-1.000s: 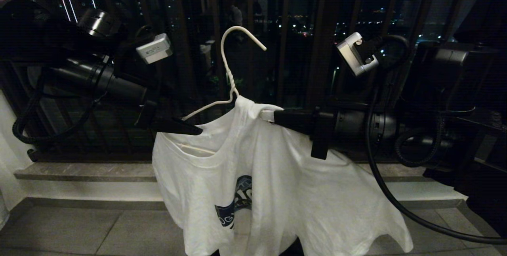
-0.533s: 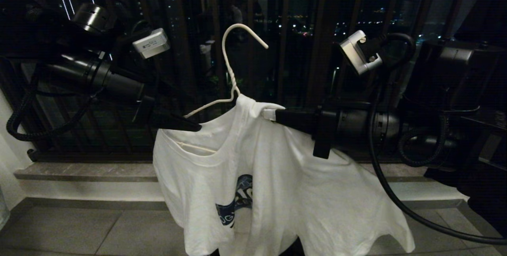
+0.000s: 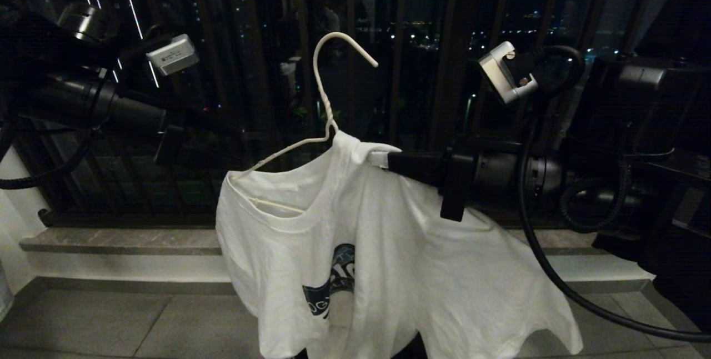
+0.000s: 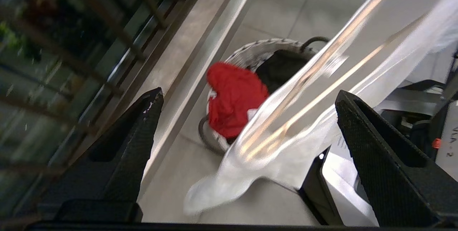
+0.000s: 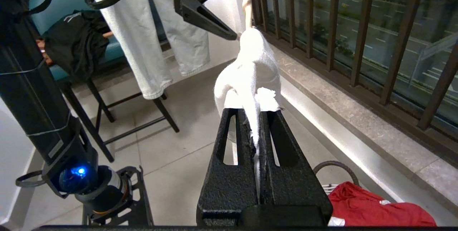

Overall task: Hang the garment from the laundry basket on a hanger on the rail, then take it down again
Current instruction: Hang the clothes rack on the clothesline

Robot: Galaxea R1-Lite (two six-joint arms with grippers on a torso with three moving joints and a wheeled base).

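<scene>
The garment, a white T-shirt with a dark blue logo, hangs on the hanger, whose hook stands free in the air. My right gripper is shut on the shirt's shoulder beside the hanger's neck; white fabric is pinched between its fingers. My left gripper is off to the left of the shirt, open and empty. Between its fingers I see the blurred shirt and, on the floor below, the laundry basket. The rail is out of view.
The basket holds a red cloth and a black garment. The dark balcony railing and a stone ledge run behind the shirt. A chair with a black garment on it stands to the side, pale trousers hanging in front of it.
My left gripper has drawn back to the left, away from the shirt's collar and the hanger's arm. The right gripper, hanger and shirt have stayed where they were.
</scene>
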